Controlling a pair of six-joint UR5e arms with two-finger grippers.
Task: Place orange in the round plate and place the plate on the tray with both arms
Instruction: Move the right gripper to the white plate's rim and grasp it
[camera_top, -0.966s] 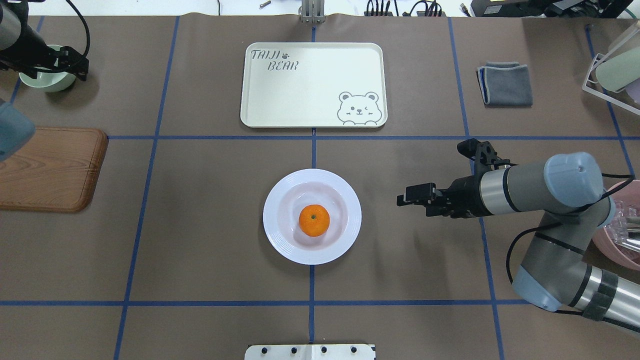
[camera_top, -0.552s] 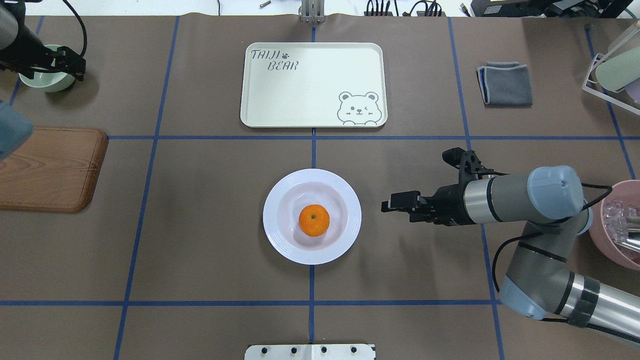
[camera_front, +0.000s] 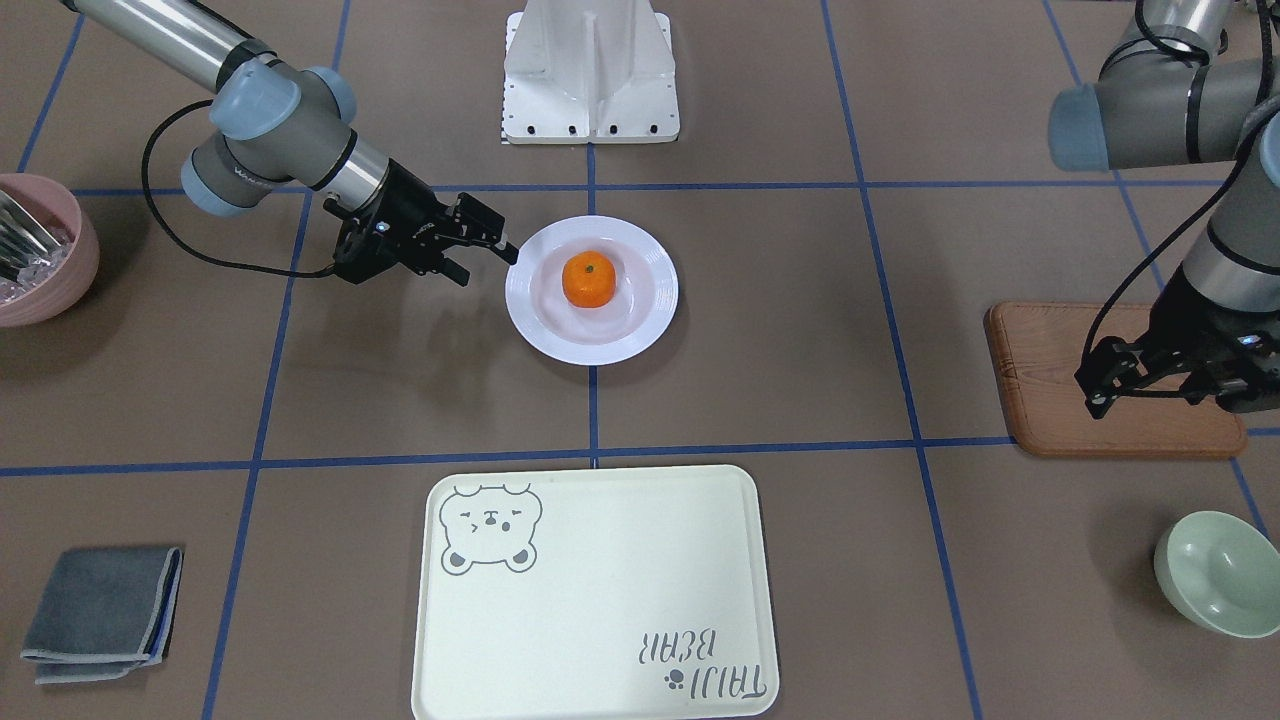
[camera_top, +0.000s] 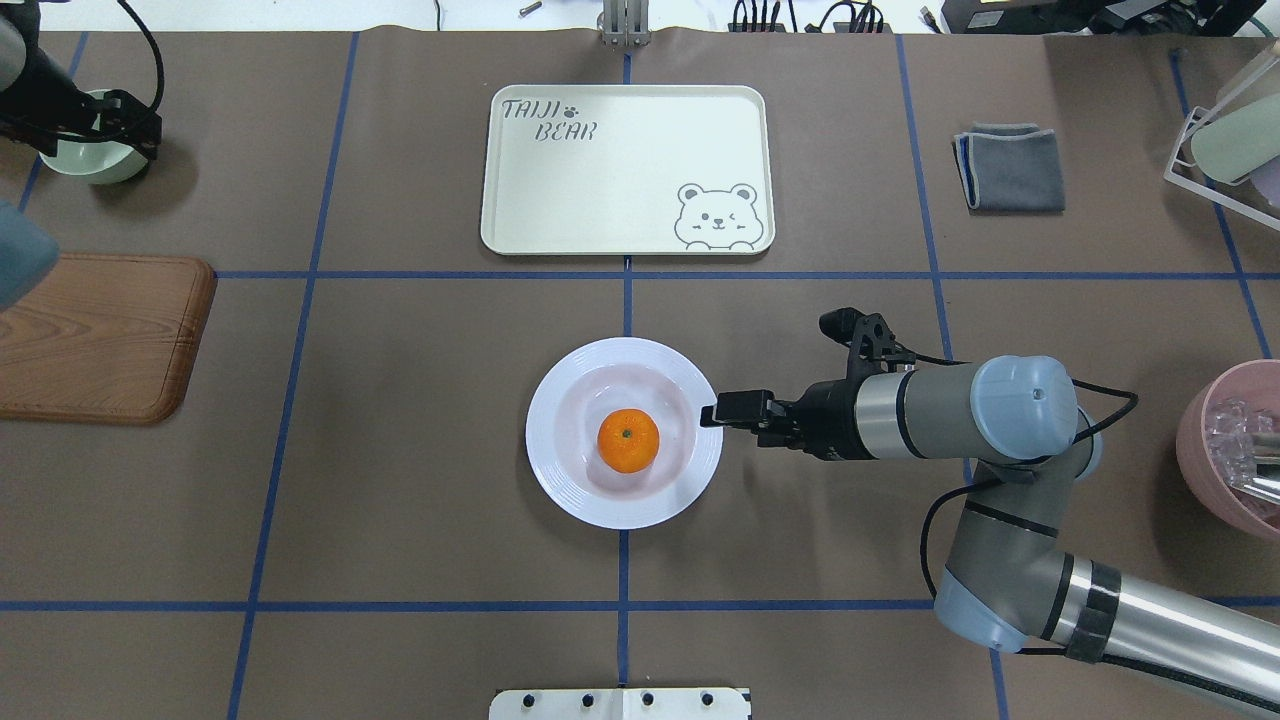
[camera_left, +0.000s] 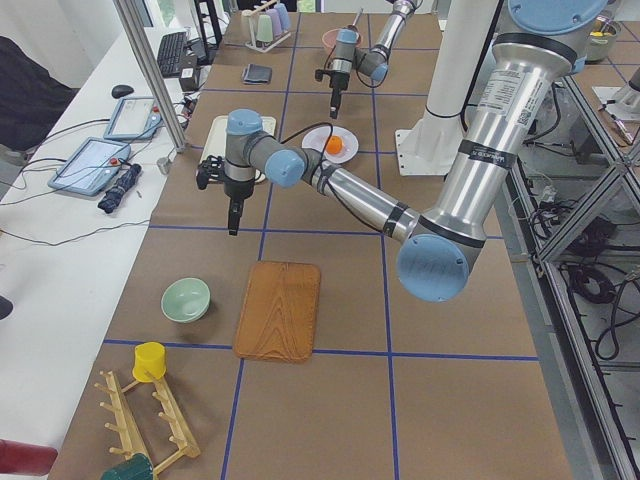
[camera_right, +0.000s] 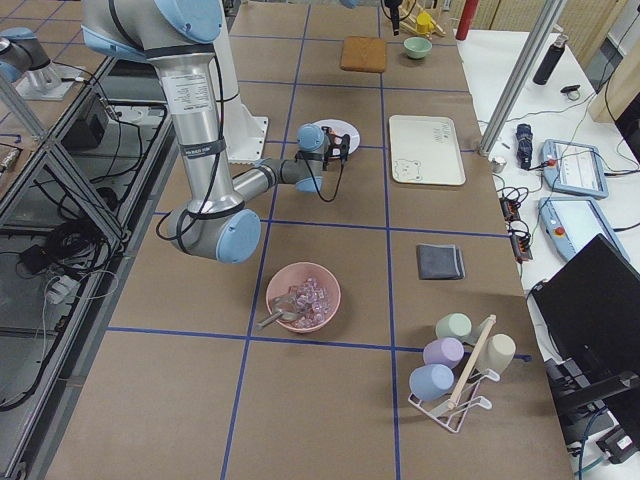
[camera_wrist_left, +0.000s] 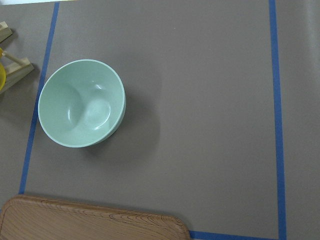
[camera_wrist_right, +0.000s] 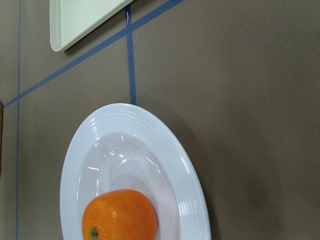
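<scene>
The right gripper (camera_top: 708, 413) has advanced to the round plate (camera_top: 556, 478) rim; its jaws, like the left gripper (camera_front: 1097, 398) jaws, are open. The orange (camera_top: 628, 440) sits centred in the glossy white plate

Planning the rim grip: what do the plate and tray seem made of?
Round plate: glossy white, likely glazed ceramic or melamine, given its sharp highlights and ridged rim. Tray: matte cream, probably moulded plastic, with printed bear, rounded corners, no glare.

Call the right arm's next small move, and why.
Probably ease the right tool forward onto the rim of the round plate, then close. The orange already sits in it, the tool tip is just at the rim, and the plate is not yet on the tray.
</scene>
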